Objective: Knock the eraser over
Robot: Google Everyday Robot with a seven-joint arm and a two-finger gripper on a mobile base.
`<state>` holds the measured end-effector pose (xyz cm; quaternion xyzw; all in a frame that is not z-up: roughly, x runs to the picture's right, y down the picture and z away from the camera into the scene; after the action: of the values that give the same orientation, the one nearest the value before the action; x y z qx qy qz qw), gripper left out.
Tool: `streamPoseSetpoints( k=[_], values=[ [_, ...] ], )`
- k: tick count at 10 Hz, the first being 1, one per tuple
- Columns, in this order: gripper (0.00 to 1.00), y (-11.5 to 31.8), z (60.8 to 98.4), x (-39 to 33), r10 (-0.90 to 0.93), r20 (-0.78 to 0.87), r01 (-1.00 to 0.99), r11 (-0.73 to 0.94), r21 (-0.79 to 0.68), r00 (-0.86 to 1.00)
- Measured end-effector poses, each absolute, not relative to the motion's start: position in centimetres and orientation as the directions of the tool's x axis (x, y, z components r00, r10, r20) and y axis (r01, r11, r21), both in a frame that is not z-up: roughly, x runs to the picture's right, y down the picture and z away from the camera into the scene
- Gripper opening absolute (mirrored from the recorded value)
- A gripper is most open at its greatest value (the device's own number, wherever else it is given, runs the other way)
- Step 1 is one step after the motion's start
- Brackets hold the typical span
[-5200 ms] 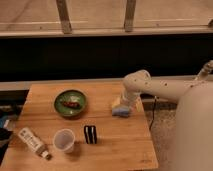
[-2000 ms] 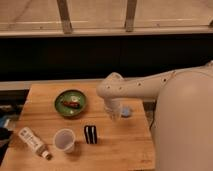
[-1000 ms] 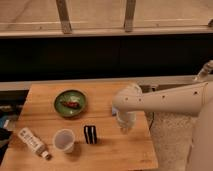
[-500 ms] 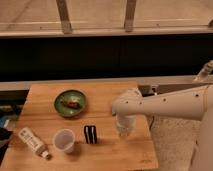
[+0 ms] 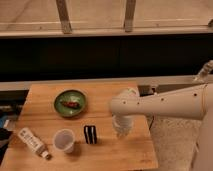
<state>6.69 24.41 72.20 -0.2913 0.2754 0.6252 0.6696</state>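
The eraser (image 5: 90, 134), a small black block with thin white stripes, stands upright on the wooden table (image 5: 45, 120) near its front middle. My white arm reaches in from the right, and its gripper (image 5: 121, 131) hangs low over the table just right of the eraser, a short gap away and not touching it. The blue-and-yellow sponge is hidden behind my arm.
A clear plastic cup (image 5: 64, 140) stands left of the eraser. A green plate (image 5: 70, 102) with dark red food sits behind it. A white bottle (image 5: 32, 142) lies at the front left corner. The table's right edge is close to the gripper.
The arm has swung from the back of the table toward the front, bringing the gripper beside the eraser. The eraser has not moved.
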Motion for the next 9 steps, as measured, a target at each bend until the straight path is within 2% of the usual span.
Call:
streamPoseSetpoints(
  k=[5, 9],
  values=[
    [0.0, 27.1, 68.9, 3.2, 0.654, -0.751, -0.995, 0.086, -0.049, 0.093],
    [0.0, 26.5, 69.4, -1.4, 0.642, -0.746, -0.985, 0.119, -0.128, 0.175]
  ],
)
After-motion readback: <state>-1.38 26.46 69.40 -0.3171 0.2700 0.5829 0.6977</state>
